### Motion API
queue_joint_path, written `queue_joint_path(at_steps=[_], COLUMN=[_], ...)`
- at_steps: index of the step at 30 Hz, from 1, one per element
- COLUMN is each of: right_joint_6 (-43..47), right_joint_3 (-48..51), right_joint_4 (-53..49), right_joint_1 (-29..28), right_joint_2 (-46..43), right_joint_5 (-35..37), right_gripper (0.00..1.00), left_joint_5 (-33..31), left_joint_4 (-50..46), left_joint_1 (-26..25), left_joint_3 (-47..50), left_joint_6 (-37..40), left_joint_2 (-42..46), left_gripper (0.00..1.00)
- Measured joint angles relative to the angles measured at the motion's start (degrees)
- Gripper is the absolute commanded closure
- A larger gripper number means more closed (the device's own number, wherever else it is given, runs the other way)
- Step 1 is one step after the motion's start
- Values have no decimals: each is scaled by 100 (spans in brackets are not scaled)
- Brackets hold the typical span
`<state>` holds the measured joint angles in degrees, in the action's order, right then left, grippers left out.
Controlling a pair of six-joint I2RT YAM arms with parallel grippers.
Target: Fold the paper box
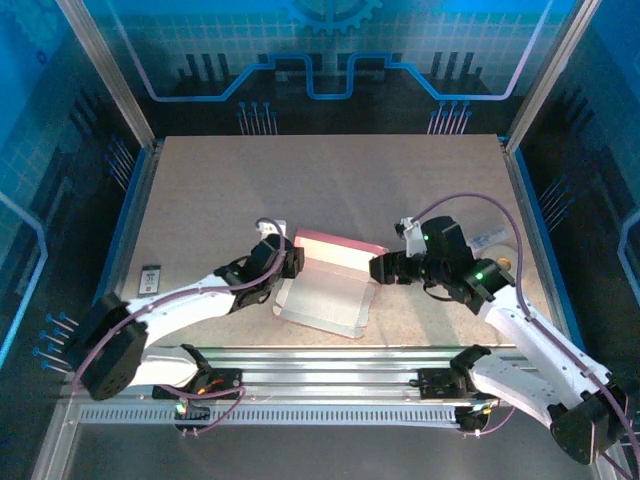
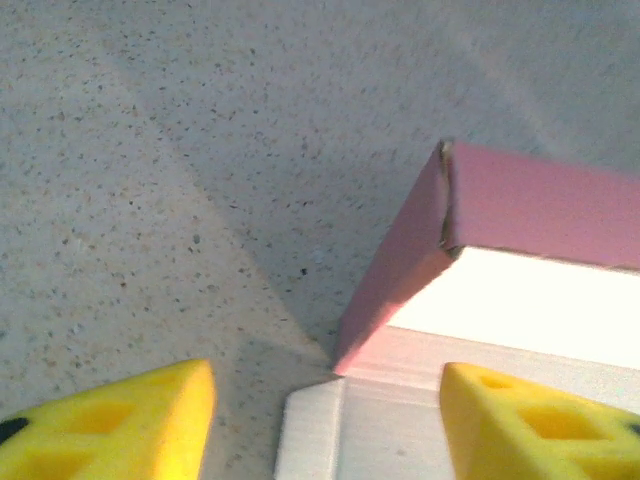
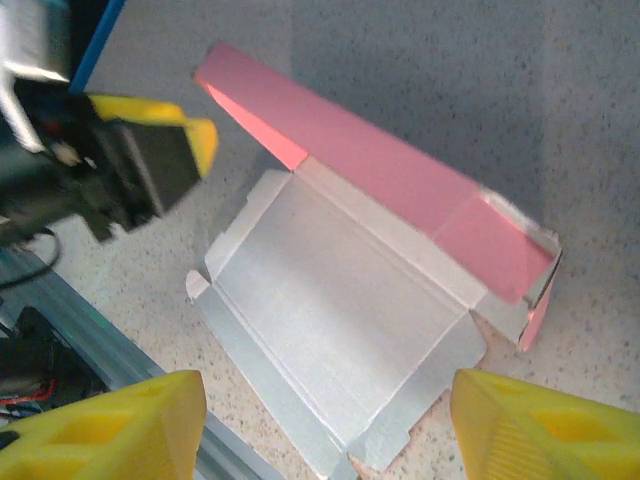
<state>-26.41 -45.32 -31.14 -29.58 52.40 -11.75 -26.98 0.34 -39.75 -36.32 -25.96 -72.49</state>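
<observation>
The paper box (image 1: 325, 295) lies in the middle of the table as a half-folded sheet, pale inner face up, with its far pink panel (image 1: 338, 244) standing raised. In the left wrist view the pink wall (image 2: 520, 205) rises over the whitish floor panel (image 2: 390, 440). My left gripper (image 1: 292, 262) sits at the box's left end, open, its yellow fingertips (image 2: 130, 425) straddling the corner without touching it. From the right wrist view the box (image 3: 340, 290) spreads out below my right gripper (image 3: 320, 430), which hovers open at the right end (image 1: 376, 268), holding nothing.
A small dark card (image 1: 150, 278) lies near the table's left edge. A pale object (image 1: 492, 238) rests behind the right arm. The metal rail (image 1: 330, 365) runs along the near edge, close to the box's front flap. Frame posts and blue walls enclose the table.
</observation>
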Motion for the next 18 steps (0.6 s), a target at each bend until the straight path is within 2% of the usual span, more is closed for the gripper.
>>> queue_joint_path(at_steps=[1,2,7,10,14,18], right_joint_6=[-55,-111,-479,-745,-1051,-1185], right_joint_3=[92,188,645,1014,1532,1882], right_joint_4=[0,0,50,238,608,962], right_joint_1=[-76,-168,-682,-1005,-1276,-1290], right_joint_2=[-63,-125,-306,-415,-603,-675], right_joint_5=[37,81,352,538,765,949], right_gripper=[31,30,11,0,0,0], left_joint_5=[70,153,815,1287,1937,2345], left_joint_4=[-98,-234,-774,-966,-872,-699], left_joint_1=[0,0,17,17,22,22], left_joint_3=[20,44,122,297,824,1217], left_joint_6=[-37,-109,-297,-662,-1130,-1381], left_joint_2=[219,459,1331,1628,1786,1709], left_gripper=[6,1,1,1,1,1])
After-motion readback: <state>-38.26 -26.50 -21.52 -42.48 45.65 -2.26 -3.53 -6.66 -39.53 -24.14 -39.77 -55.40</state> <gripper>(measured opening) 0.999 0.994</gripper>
